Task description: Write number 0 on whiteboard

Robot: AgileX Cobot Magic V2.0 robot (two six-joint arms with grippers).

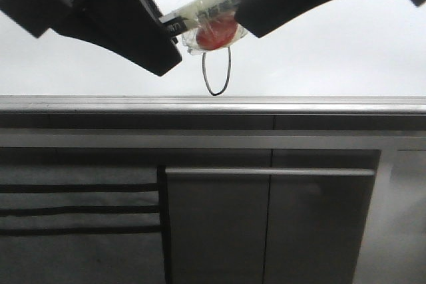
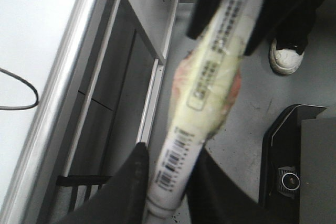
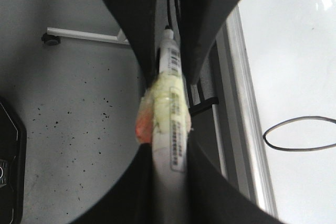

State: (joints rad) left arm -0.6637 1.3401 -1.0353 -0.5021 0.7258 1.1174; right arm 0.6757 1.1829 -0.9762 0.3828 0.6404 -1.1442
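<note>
- Left gripper: its dark fingers are closed on one end of a white marker, the end bearing a barcode label; in the front view this gripper enters from 10 o'clock.
- Right gripper: its fingers clamp the other end of the same marker; in the front view the gripper enters from 1 o'clock, so the marker spans both grippers.
- Wrapping: a yellowish tape-like band with a red patch surrounds the middle of the marker, also seen at and; its material cannot be told, as the views are blurred there.
- Number 0: a thin black narrow oval on the whiteboard, directly at 6 o'clock from the red patch, its lower end just above the board's grey metal edge strip; also visible at, and partly at.
- Cabinet panels: dark grey, beyond the edge strip toward 6 o'clock in the front view.
- Floor: grey and speckled; a white shoe stands on it.
</note>
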